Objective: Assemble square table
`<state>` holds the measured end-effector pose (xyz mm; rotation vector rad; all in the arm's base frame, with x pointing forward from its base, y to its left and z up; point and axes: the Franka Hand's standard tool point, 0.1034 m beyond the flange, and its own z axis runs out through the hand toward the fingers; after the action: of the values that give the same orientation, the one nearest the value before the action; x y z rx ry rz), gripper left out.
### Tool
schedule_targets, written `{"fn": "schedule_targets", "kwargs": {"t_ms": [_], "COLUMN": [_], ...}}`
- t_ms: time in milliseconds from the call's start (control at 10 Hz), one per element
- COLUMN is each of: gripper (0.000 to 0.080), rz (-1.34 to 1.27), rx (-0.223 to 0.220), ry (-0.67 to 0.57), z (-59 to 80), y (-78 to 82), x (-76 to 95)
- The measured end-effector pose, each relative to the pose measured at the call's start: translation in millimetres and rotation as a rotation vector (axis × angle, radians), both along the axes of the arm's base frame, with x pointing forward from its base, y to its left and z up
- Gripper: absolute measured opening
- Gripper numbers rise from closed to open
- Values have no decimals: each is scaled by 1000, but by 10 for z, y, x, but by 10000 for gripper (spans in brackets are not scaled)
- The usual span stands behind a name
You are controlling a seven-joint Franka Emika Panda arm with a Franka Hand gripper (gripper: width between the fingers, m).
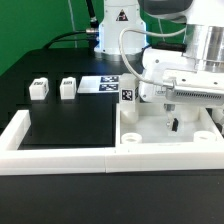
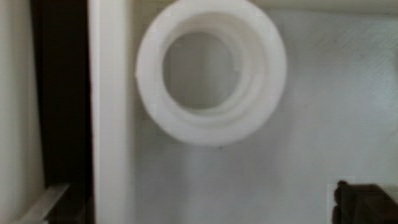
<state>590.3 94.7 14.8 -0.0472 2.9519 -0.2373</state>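
A: Where is the large white square plastic slab with the raised rim (image 1: 160, 142) found?

B: It is seen lying flat on the black table (image 1: 70, 125), at the exterior view's right, against the front bar of the low fence of long white bars (image 1: 60, 158). Two of the small white tagged block legs (image 1: 39, 89) are standing well apart from it, near the flat white marker board (image 1: 100, 85).

A: And where is the gripper (image 1: 175, 124) held?

B: It is held low over the slab, astride the rim. In the wrist view a raised round corner socket (image 2: 210, 72) is shown very close. The fingers are spread wide, and two dark tips are seen at the edge of that view.

A: How is the slab expected to handle?

B: It is judged to be stiff, rather light, and smooth enough to be slippery. It is too wide to be grasped across. The thin rim wall is judged the best place to be pinched, near the middle of a side, so that swinging is avoided.
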Motion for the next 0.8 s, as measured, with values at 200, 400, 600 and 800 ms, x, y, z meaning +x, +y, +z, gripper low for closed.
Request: {"fn": "schedule_targets", "kwargs": {"t_ms": [200, 400, 600, 800], "gripper": [646, 649, 649, 649], "rz": [-1, -1, 0, -13], "rx": [0, 0, -8, -35], "ry": [0, 0, -17, -80], "z": [0, -1, 143, 675], "y": [-4, -4, -11, -192], "x": [0, 0, 48, 82]}}
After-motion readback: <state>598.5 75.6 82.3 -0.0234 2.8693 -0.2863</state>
